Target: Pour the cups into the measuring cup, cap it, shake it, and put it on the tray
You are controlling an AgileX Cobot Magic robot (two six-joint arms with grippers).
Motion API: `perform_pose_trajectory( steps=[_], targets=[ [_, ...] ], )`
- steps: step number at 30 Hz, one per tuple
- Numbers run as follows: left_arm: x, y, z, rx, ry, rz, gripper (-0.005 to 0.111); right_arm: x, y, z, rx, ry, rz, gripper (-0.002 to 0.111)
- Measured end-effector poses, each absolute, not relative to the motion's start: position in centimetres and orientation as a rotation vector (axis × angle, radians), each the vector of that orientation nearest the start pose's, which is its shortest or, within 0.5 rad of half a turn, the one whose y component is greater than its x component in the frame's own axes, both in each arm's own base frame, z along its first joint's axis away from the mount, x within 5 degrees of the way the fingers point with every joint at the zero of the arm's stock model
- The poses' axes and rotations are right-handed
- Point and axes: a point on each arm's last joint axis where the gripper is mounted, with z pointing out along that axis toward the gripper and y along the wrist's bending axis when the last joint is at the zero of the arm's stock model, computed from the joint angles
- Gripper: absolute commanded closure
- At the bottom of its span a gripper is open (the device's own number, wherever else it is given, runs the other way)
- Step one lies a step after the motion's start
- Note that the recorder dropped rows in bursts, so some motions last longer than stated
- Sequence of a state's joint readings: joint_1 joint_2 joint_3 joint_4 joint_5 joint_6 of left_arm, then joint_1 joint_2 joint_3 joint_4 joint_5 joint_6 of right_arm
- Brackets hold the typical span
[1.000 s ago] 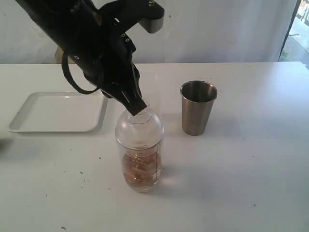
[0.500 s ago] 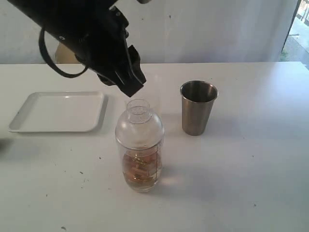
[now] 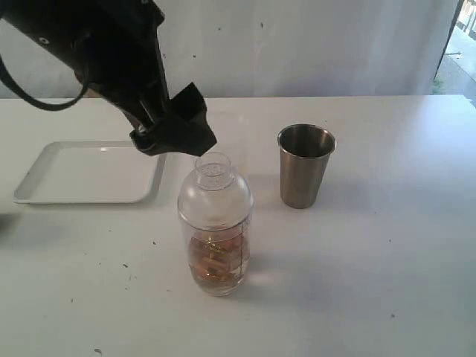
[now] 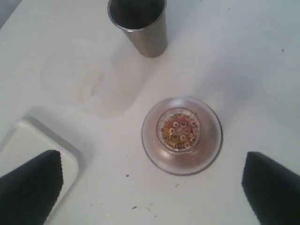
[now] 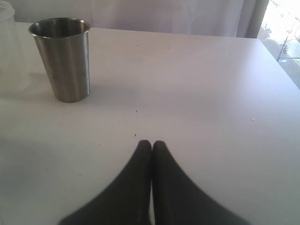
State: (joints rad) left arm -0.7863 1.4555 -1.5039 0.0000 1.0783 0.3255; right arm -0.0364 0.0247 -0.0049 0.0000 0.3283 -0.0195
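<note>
Wide open on the left gripper (image 3: 172, 141), hanging just above the capped measuring cup (image 3: 216, 223). Squeezed shut on the right gripper (image 5: 151, 145), near the steel tumbler (image 5: 61, 58).

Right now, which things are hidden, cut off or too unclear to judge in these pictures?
- Wooden cup: exterior view, only a brown sliver shows behind the left arm.
- Tray: exterior view, far corner behind the left arm; left wrist view shows only one corner.
- Steel tumbler: inside bottom hidden by its own wall; left wrist view cuts its rim at the edge.
- Measuring cup: right wrist view, only a blurred sliver at the edge.
- Right gripper: outside the exterior view.
</note>
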Motion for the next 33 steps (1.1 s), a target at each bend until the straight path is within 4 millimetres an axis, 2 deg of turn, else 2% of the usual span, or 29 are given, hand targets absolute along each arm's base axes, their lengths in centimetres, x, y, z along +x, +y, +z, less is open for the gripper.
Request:
perform_pose_trajectory(
  steps=[6,11,14,18,21,23,25,28,29,32,33],
  targets=[
    [21.9,-21.5,37.8,1.296,2.219,-0.158,0.001,5.5,-0.2,18.4,0.016,1.832,-0.039,0.108],
    [22.2,-22.0,38.2,1.250,2.165,-0.203,0.002,5.5,-0.2,18.4,0.016,1.832,-0.039,0.108],
    [22.2,-22.8,39.2,1.182,2.060,-0.322,0.002,5.5,-0.2,18.4,0.019,1.832,-0.036,0.108],
    [21.4,-23.4,41.8,1.110,1.847,-0.503,0.002,5.5,-0.2,18.4,0.021,1.832,-0.035,0.108],
    [20.7,-23.2,43.4,1.043,1.717,-0.581,0.002,5.5,-0.2,18.4,0.023,1.832,-0.034,0.108],
    [20.4,-22.8,43.5,1.000,1.657,-0.599,0.002,5.5,-0.2,18.4,0.023,1.832,-0.034,0.108],
    [20.0,-22.1,42.7,0.947,1.619,-0.596,0.002,5.5,-0.2,18.4,0.023,1.832,-0.034,0.108],
    [19.2,-20.6,40.3,0.865,1.597,-0.572,0.002,5.5,-0.2,18.4,0.023,1.832,-0.034,0.108],
    [18.4,-19.4,38.7,0.801,1.582,-0.556,0.002,5.5,-0.2,18.4,0.023,1.832,-0.034,0.108],
    [16.3,-17.6,36.2,0.746,1.540,-0.537,0.002,5.5,-0.2,18.4,0.023,1.832,-0.034,0.108],
    [15.1,-17.0,34.9,0.749,1.536,-0.539,0.002,5.5,-0.2,18.4,0.023,1.832,-0.034,0.108]
  ],
)
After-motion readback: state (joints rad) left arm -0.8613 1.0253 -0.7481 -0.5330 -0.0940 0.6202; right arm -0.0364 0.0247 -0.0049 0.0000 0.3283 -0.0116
